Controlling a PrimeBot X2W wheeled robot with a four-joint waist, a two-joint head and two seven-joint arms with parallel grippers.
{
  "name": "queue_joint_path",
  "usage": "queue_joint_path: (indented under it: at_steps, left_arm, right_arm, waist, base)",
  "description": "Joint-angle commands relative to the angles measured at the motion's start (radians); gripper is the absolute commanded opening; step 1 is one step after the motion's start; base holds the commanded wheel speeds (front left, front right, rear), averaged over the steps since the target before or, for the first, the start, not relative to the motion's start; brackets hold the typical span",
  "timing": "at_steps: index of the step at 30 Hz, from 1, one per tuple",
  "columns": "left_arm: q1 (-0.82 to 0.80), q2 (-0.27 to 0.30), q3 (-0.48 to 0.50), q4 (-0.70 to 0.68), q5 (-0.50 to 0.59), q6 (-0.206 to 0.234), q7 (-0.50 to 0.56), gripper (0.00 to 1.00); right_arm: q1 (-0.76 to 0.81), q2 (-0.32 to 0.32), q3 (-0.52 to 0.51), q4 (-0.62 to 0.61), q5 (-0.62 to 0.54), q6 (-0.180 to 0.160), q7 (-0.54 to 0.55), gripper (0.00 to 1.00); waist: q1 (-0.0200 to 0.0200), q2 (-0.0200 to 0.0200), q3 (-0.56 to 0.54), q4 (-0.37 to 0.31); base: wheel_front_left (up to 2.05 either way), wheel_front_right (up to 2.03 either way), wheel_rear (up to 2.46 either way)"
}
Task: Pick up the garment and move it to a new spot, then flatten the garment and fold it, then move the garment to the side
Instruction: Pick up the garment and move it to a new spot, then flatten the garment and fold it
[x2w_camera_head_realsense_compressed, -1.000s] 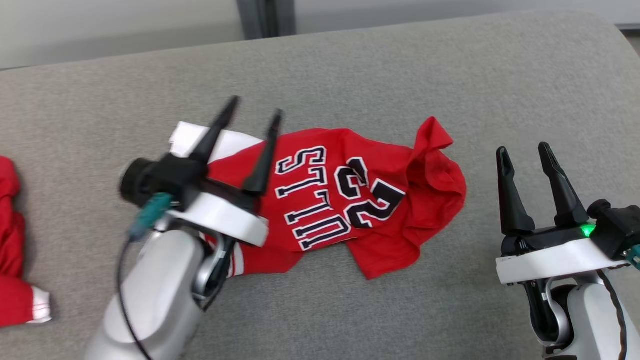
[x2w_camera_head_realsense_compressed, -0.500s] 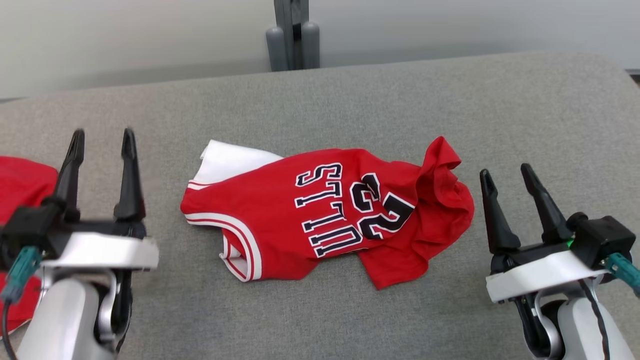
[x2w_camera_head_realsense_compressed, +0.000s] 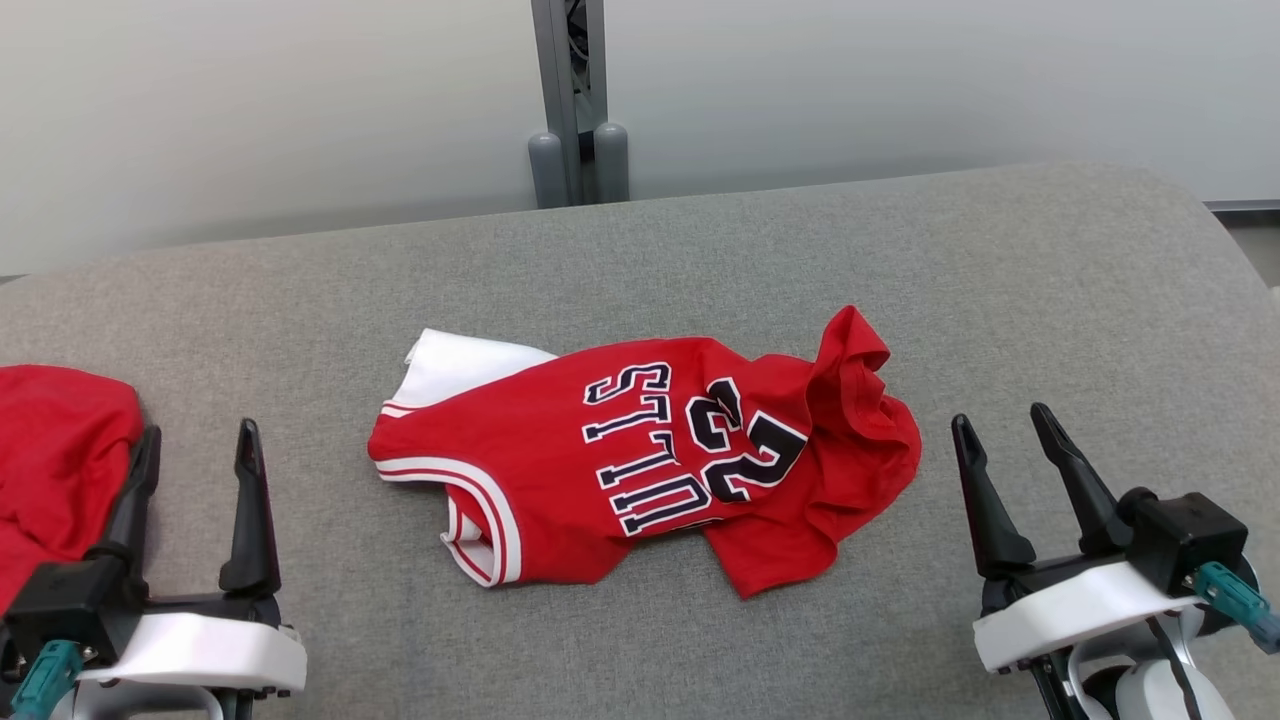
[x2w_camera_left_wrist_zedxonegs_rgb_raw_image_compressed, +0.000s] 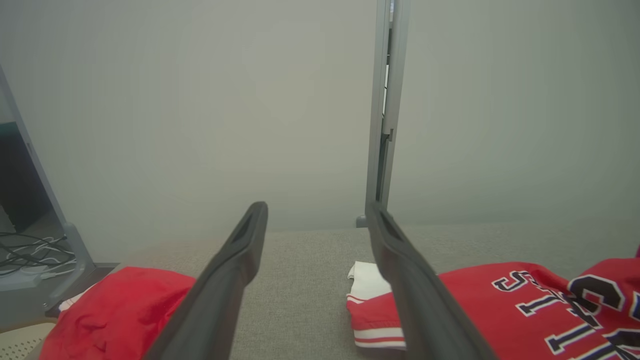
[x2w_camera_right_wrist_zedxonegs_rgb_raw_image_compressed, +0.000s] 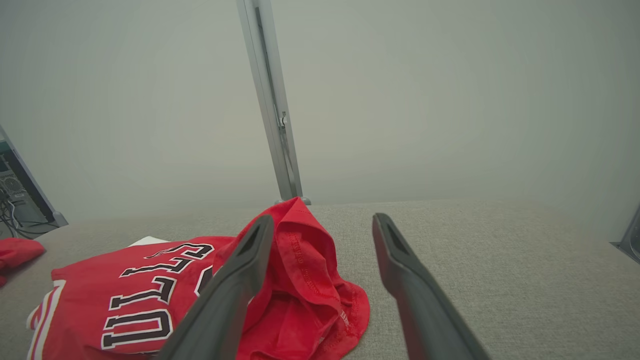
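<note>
Garments: two, both red. One jersey (x2w_camera_head_realsense_compressed: 640, 460) lies between the hands; one heap (x2w_camera_head_realsense_compressed: 60, 450) lies just outside the left hand (x2w_camera_head_realsense_compressed: 197, 435).
Hands: two, counting the right hand (x2w_camera_head_realsense_compressed: 1000, 415). Each has two dark fingers (x2w_camera_head_realsense_compressed: 250, 500), spread apart and empty.
Tabletop (x2w_camera_head_realsense_compressed: 900, 250): one, grey fabric.
Post (x2w_camera_head_realsense_compressed: 570, 90): one, beyond the fingertips, with two grey cylinders (x2w_camera_head_realsense_compressed: 545, 170) at its foot.

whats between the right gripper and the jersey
Nothing but bare grey cushion lies between the right gripper and the jersey, as the head view shows.
</note>
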Motion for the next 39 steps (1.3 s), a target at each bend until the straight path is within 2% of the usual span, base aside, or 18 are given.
queue_joint_path:
  at_steps: [1, 8, 24, 29, 33, 39]
  left_arm:
    - [0.018, 0.003, 0.001, -0.016, -0.001, 0.008, 0.014, 1.00]
    - [0.043, 0.004, -0.011, -0.047, -0.004, 0.022, 0.042, 1.00]
    - [0.031, 0.010, -0.032, -0.052, -0.008, 0.017, 0.061, 1.00]
    - [-0.034, 0.009, -0.060, -0.045, -0.008, -0.009, 0.076, 1.00]
    - [-0.153, 0.003, -0.088, -0.003, -0.019, -0.052, 0.095, 1.00]
    - [-0.380, 0.010, -0.116, 0.192, -0.068, -0.144, 0.174, 1.00]
  right_arm:
    - [0.014, -0.008, -0.007, -0.010, -0.005, 0.002, 0.004, 1.00]
    - [0.028, -0.008, -0.017, -0.030, -0.009, 0.002, 0.019, 1.00]
    - [0.031, -0.008, -0.017, -0.041, 0.002, 0.002, 0.021, 1.00]
    - [0.030, -0.008, -0.020, -0.046, 0.007, 0.002, 0.023, 1.00]
    - [0.012, -0.008, -0.008, -0.058, 0.004, 0.002, 0.028, 1.00]
    - [-0.022, -0.008, 0.018, -0.074, 0.011, 0.002, 0.019, 1.00]
  waist:
    - [0.0000, -0.0001, -0.007, 0.004]
    - [0.0000, -0.0001, -0.020, 0.008]
    - [0.0000, -0.0001, -0.025, 0.016]
    - [0.0000, -0.0001, -0.015, 0.022]
    - [0.0000, -0.0001, 0.017, 0.010]
    - [0.0000, -0.0001, 0.090, -0.050]
  base:
    - [0.00, 0.00, 0.00]
    - [0.00, 0.00, 0.00]
    - [0.00, 0.00, 0.00]
    - [0.00, 0.00, 0.00]
    - [0.00, 0.00, 0.00]
    - [0.00, 0.00, 0.00]
